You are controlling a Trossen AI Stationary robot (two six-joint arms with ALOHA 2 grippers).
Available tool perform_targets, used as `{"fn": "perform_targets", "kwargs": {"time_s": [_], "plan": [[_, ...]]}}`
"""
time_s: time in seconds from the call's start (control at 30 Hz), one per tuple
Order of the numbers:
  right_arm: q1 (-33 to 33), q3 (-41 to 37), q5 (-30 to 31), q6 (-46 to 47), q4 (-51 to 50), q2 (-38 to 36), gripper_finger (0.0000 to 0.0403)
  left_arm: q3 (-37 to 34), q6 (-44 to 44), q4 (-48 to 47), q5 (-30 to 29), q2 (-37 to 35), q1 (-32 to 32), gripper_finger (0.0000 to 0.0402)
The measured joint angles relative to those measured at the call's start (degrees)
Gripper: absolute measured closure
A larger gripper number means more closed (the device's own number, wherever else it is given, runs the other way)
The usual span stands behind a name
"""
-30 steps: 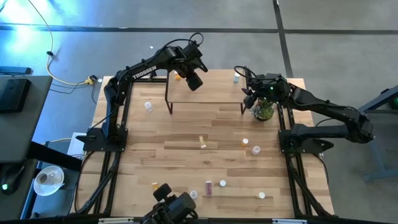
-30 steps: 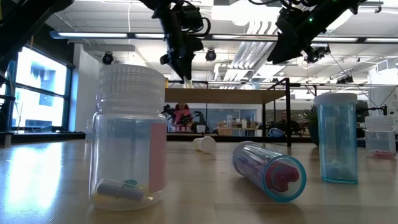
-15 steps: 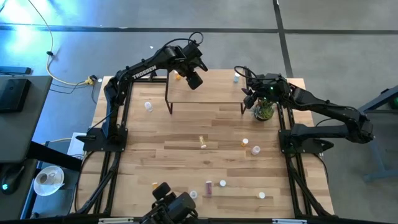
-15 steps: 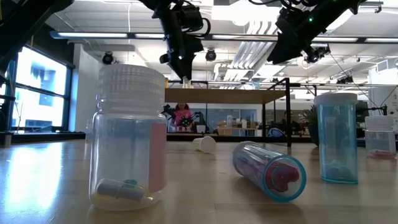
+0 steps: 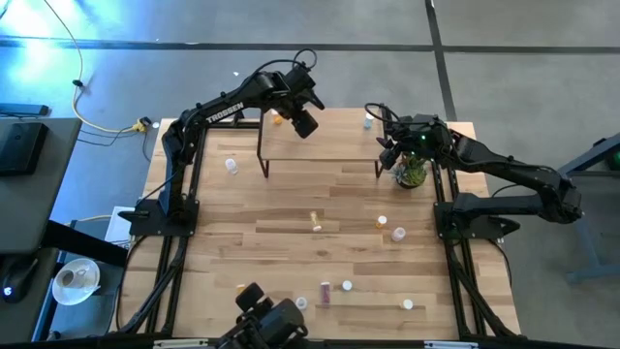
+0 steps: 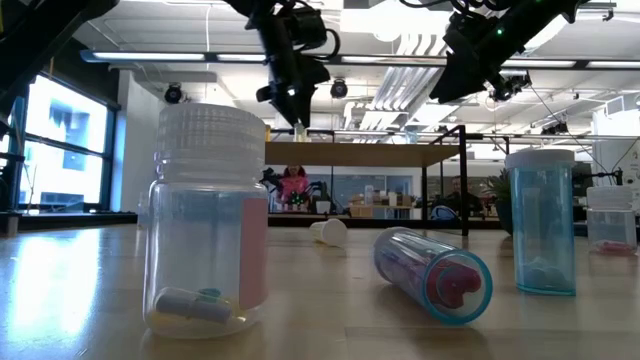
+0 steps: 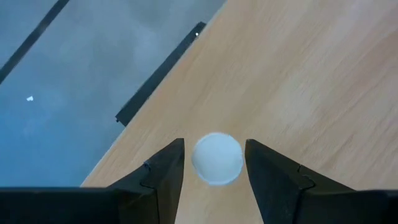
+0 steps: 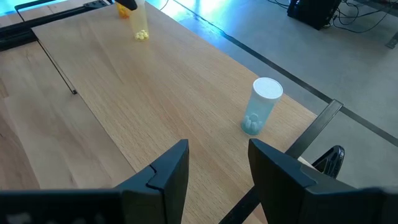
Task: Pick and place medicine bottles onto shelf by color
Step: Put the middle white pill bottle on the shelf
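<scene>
left gripper [image 7: 214, 163] spread, white-capped bottle [image 7: 217, 158] between fingers with gaps, on shelf [image 7: 311, 81], right gripper [image 8: 217, 163] spread, empty

The left pincer [image 7: 214, 180] has opened around the white-capped bottle [image 7: 217, 158] (shelf's far-left corner).

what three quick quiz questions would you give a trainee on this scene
1. True or false: the orange bottle below the left hand lies on its side on the shelf.
2. Which thing stands on the shelf nearest the right hand? A: a purple bottle. B: the pale blue bottle. C: the potted plant.
3. What sits between the right hand's fingers?

Key: 1 false, it stands upright. 2 B. 3 nothing, the hand is open and empty.
</scene>
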Motion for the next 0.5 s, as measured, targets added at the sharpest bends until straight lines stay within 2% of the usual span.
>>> {"fn": "perform_targets", "kwargs": {"time_s": [0.27,0.5], "plan": [[0.0,0.0,0.0,0.0,0.0,0.0,0.0247,3.5,2.4,0.2,-0.4,-0.1,-0.1,0.0241],[0.0,0.0,0.0,0.0,-1.6,-0.1,0.0247,11.1,2.6,-6.4,0.7,-0.1,-0.6,0.0241]]}}
